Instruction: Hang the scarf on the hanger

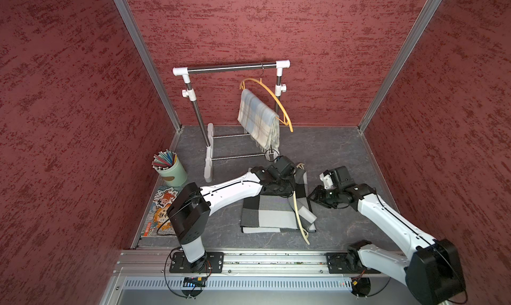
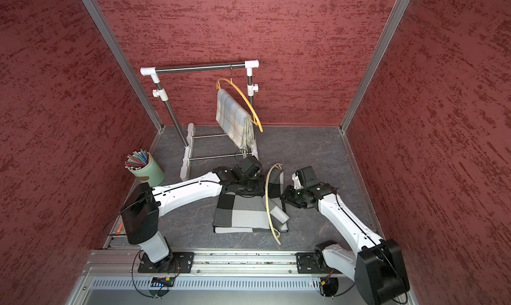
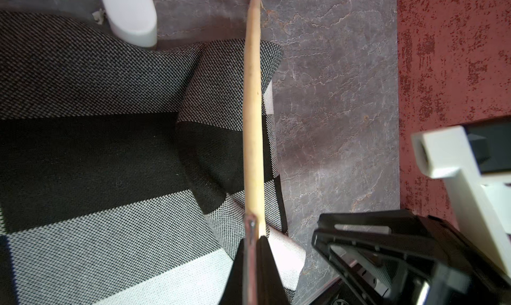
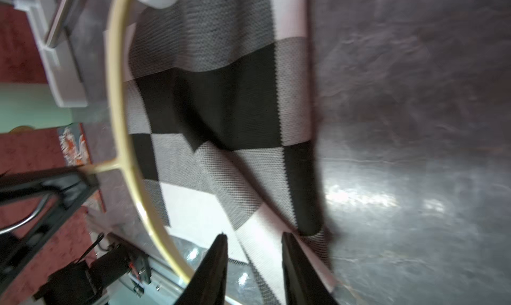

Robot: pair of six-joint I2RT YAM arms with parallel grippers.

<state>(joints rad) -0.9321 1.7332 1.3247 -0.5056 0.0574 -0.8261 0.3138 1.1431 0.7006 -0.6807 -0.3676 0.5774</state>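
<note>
Top views both put the task partway along: the scarf [image 1: 265, 212], a black-grey-white check, lies folded flat on the table [image 1: 345, 151] in front of the rack [image 1: 232, 67]. A flap of its right side is already through the hanger [image 1: 297, 212] and over its lower bar. That cream hanger runs across the scarf's right side, off the rack, with its hook end in my left pincer [image 1: 284, 186]. I cannot tell whether its arm touches the cloth.

Done, I judge: the hanger is in hand and a flap of the scarf is through it. Left to do: settle the scarf on the hanger, then hook the hanger on the rack bar (an orange hanger [image 1: 273, 96] with a plaid scarf [image 1: 257, 115] hangs there already, not my job).

Left pincer: fully closed. The left wrist view shows the jaws pinched on the metal hook shank where it meets the cream arm, which runs away from me over the scarf. The hold looks firm.

Right pincer [image 4: 253, 237]: jaws partly apart with a clear gap between the tips, nothing gripped. The right wrist view is blurred, but the tips sit low at the scarf's right edge and light cloth shows in the gap. Touching or just above it, I cannot tell. My read is that it is lining up to pinch that edge.

The cup [image 1: 172, 171] and book [image 1: 160, 209] are far left, well apart and not in play.
</note>
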